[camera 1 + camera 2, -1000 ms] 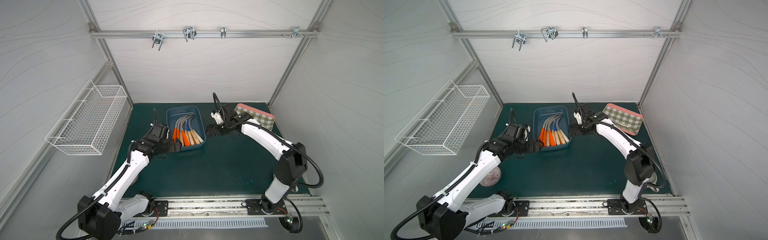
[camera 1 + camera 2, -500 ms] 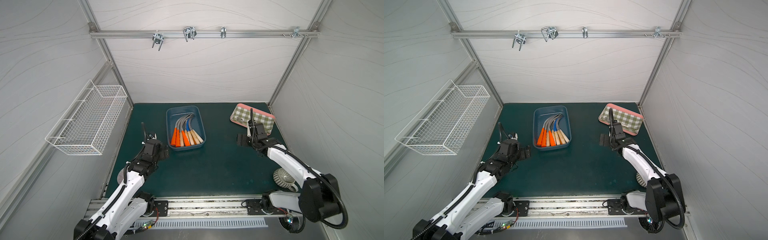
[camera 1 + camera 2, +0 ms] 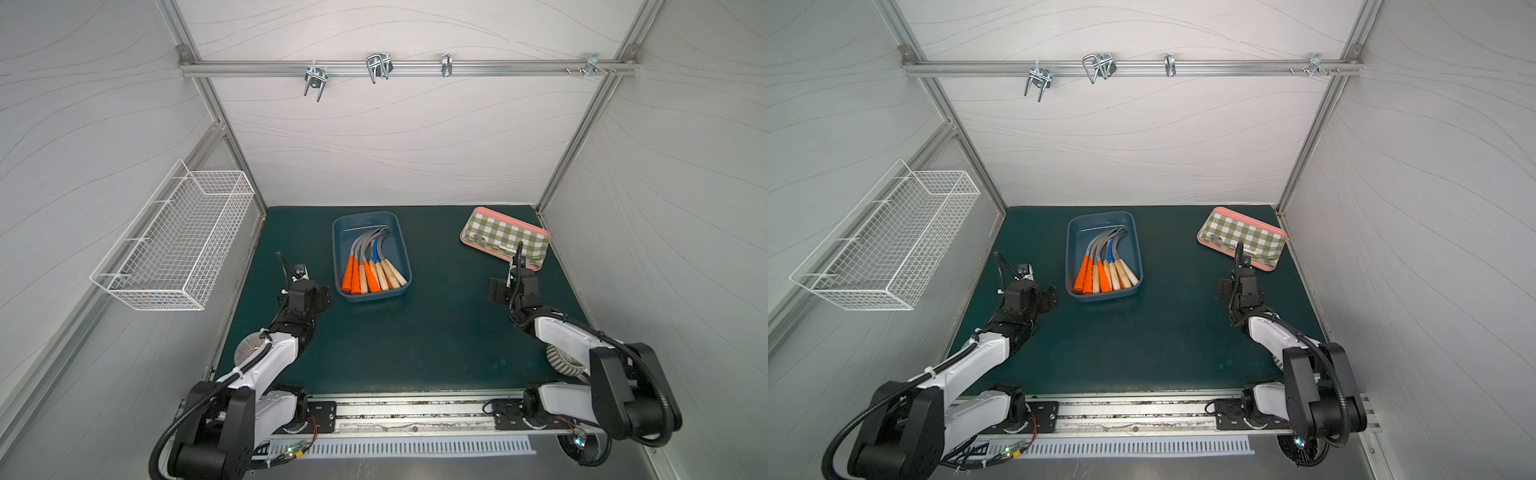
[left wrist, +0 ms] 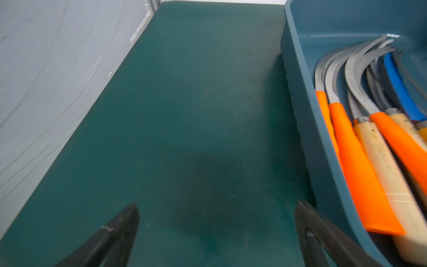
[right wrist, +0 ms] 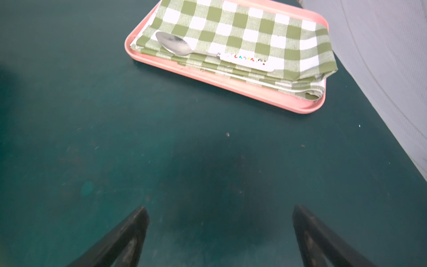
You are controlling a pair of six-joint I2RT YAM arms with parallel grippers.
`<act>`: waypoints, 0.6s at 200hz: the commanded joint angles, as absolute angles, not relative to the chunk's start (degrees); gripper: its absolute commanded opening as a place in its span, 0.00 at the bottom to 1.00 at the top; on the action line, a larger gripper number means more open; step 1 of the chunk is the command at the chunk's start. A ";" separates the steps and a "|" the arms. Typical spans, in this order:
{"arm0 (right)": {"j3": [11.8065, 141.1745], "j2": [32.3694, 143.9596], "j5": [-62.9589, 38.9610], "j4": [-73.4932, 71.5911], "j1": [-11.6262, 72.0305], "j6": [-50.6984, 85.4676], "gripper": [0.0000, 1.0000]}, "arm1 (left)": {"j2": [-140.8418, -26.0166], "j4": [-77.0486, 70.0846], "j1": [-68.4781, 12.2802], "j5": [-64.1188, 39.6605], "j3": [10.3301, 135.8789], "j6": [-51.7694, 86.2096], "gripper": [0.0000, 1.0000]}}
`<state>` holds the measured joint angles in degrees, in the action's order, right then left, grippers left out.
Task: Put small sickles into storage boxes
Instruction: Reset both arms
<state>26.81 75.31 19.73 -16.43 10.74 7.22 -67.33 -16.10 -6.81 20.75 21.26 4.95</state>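
Note:
In both top views the storage box (image 3: pixel 365 217) (image 3: pixel 1100 216), a shallow dark blue tub, stands at the back middle of the green mat. Several small sickles (image 3: pixel 372 270) (image 3: pixel 1105 270) lie inside it side by side, with orange or pale wood handles toward the front; one blade is blue. My left gripper (image 3: pixel 323 296) (image 3: pixel 1051 297) hovers open just left of the tub's front corner. In the left wrist view the gripper (image 4: pixel 217 204) has only mat between its fingers, with the tub wall (image 4: pixel 307 120) and sickles (image 4: pixel 360 161) beside it. My right gripper (image 3: pixel 495 289) (image 5: pixel 220 208) is open and empty over bare mat.
A pink-rimmed tray (image 3: pixel 467 243) (image 5: pixel 231 86) with a green-checked cloth and a spoon (image 5: pixel 175 44) sits at the back right, just beyond my right gripper. A white wire basket (image 3: pixel 178 241) hangs on the left wall. A round pinkish thing lies under the left arm and a ribbed grey mug under the right.
Both arms have drawn back from the tub toward the front. The left now sits left of the tub; the right has swung right, near the tray. Both stayed open.

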 commanded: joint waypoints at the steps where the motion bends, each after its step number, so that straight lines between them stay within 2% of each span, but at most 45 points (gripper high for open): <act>1: 27.24 77.85 20.56 -25.79 10.41 3.88 0.99 | -72.51 -33.23 -5.86 20.89 21.63 1.00 0.99; 65: 30.28 85.43 18.82 -32.99 10.27 0.46 0.99 | -85.22 -44.84 -4.41 15.81 24.27 -1.57 0.98; 87: 28.48 89.31 15.92 -40.67 8.57 0.23 0.99 | -86.15 -45.01 -2.45 12.78 24.44 -0.14 0.98; 120: 28.62 88.87 14.79 -39.47 8.26 0.84 0.99 | -88.54 -46.47 -0.81 11.58 24.65 1.41 0.99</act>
<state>28.91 88.82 16.80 -35.00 8.73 1.89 -87.09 -41.43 -1.93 14.06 22.87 1.06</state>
